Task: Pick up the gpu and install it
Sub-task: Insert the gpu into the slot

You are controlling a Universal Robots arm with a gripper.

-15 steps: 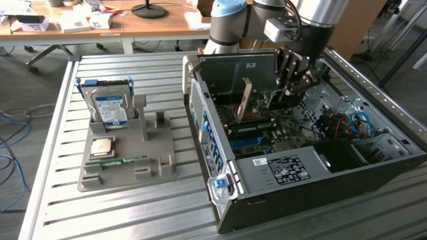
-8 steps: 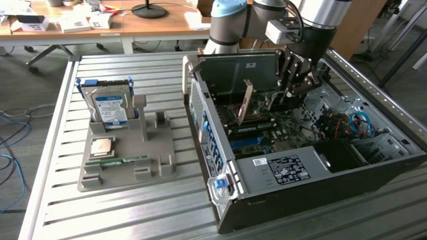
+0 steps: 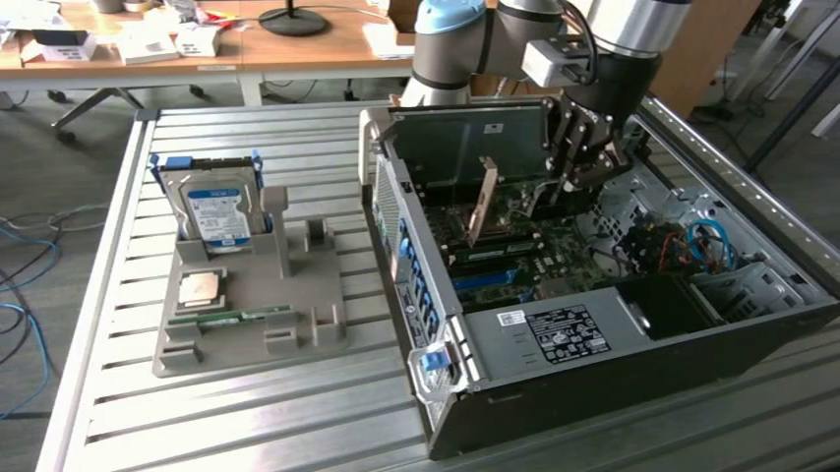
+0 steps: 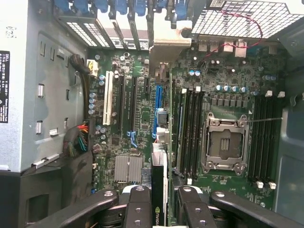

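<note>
My hand (image 4: 165,192) is down inside the open case (image 3: 617,393) and clamped on the gpu (image 4: 159,211). The gpu stands on edge between the two fingers (image 4: 140,206), one pressing on each face. In the exterior view the hand (image 3: 587,182) sits low over the board, with the tan bracket of the gpu (image 3: 486,202) showing just beside it, on the side toward the case's back wall. Straight ahead of the hand, in line with the gpu's edge, the blue slot (image 4: 158,102) lies on the board (image 4: 142,116). I can't tell whether the gpu's contacts have met the slot. To do this step well, I judge the gpu has to be held square to the board and parallel to that slot. It should be pressed straight down with no twist, since a tilted edge could jam or ride up on the slot's lip. Farther from the hand, the gpu's far end has to line up cleanly with the opening in the back wall (image 4: 109,28).
</note>
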